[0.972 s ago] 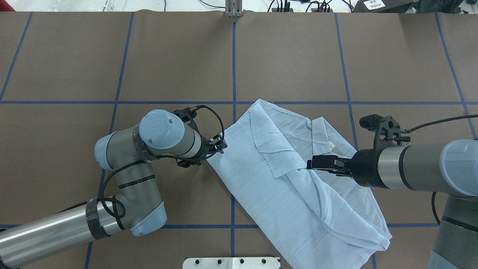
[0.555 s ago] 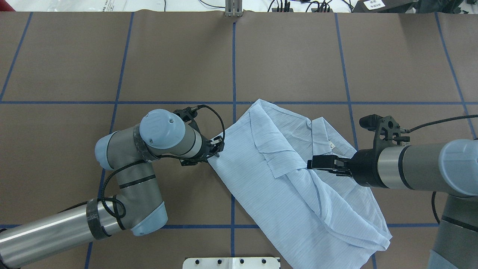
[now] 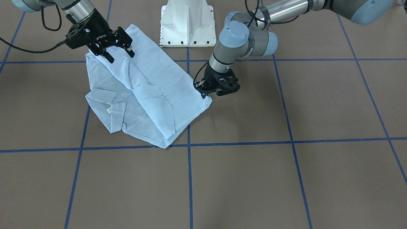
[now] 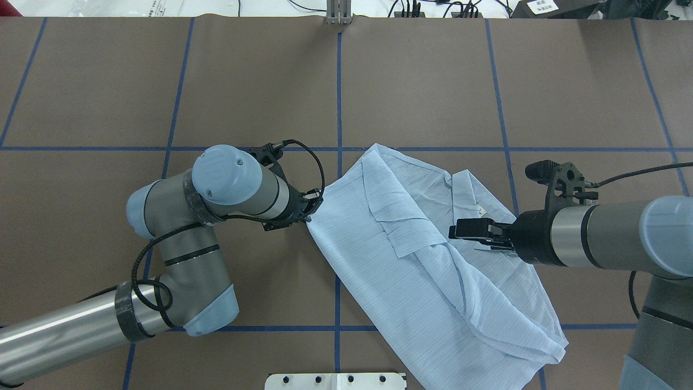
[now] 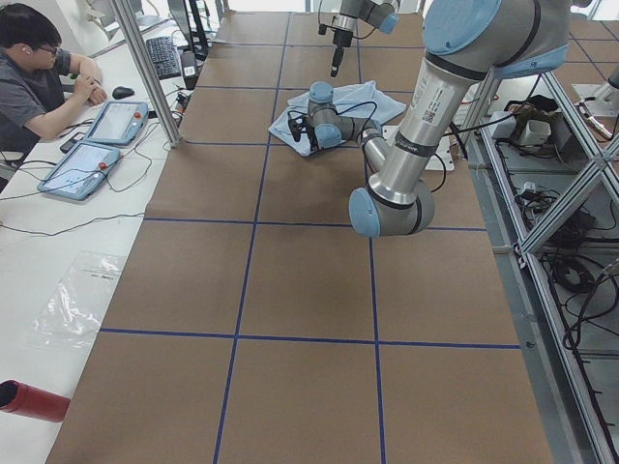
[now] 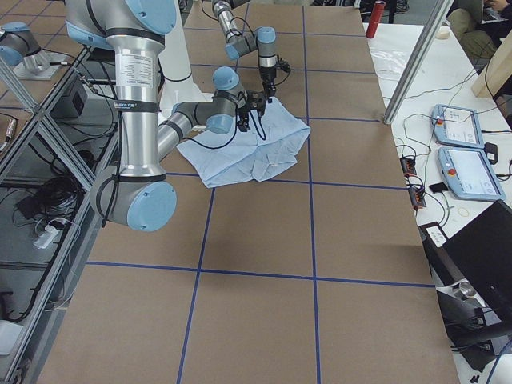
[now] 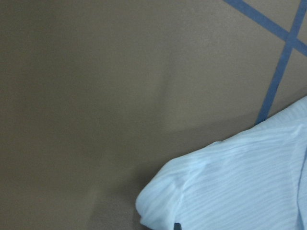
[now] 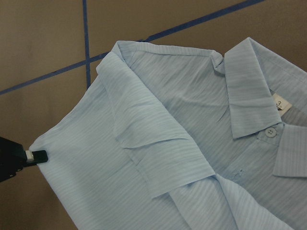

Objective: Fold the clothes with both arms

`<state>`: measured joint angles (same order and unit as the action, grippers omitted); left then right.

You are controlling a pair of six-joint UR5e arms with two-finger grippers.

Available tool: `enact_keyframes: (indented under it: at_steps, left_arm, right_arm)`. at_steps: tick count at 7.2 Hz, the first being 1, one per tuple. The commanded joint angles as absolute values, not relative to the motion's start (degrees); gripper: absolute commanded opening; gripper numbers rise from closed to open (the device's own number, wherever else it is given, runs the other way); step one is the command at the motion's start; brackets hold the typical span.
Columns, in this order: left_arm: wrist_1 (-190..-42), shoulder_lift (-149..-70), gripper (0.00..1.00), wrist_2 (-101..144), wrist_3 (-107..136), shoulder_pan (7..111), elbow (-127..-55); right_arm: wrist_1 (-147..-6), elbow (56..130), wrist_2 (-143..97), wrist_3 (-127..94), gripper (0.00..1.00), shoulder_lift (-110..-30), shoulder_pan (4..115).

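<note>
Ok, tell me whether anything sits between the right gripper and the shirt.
Nothing visible does. The right gripper hangs open above the shirt, with only air between its fingertips and the cloth.

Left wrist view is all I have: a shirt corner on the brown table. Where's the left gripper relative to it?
Observer: The left gripper sits right at that corner of the shirt, pointing down. It has the cloth.
Operator: Right side?
Observer: The right gripper is open over the shirt's far side from that corner, with nothing between its fingers.
Operator: Collar visible?
Observer: Yes, the right wrist view shows the collar lying open, with a small white tag beside it.
</note>
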<state>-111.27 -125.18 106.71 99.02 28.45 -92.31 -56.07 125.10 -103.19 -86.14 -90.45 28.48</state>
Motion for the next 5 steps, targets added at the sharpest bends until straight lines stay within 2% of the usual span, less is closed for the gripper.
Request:
enact_keyframes:
  at_steps: [1, 2, 3, 4, 5]
  left_arm:
    - [-108.64, -125.33, 0.0, 106.53, 95.22, 33.72, -92.29]
    - [-108.72, -125.68, 0.0, 106.35, 92.92, 36.36, -91.07]
    - [-109.16, -127.77, 0.0, 103.74, 89.68, 37.87, -86.79]
    - [-110.55, -131.71, 0.0, 100.06, 88.78, 38.4, -80.14]
    - [-119.09, -135.92, 0.0, 98.11, 88.86, 38.84, -70.5]
  right_arm:
    - [-55.99, 124.46, -103.27, -86.13, 1.0, -90.27, 29.7]
    - [-55.99, 124.28, -102.75, -86.13, 1.0, -90.18, 29.71]
    - [-56.07, 124.1, -102.66, -86.13, 1.0, -90.18, 30.06]
    - [-56.07, 123.75, -102.66, -86.13, 1.0, -90.18, 30.58]
    - [-55.99, 123.31, -102.4, -86.13, 1.0, -90.18, 30.76]
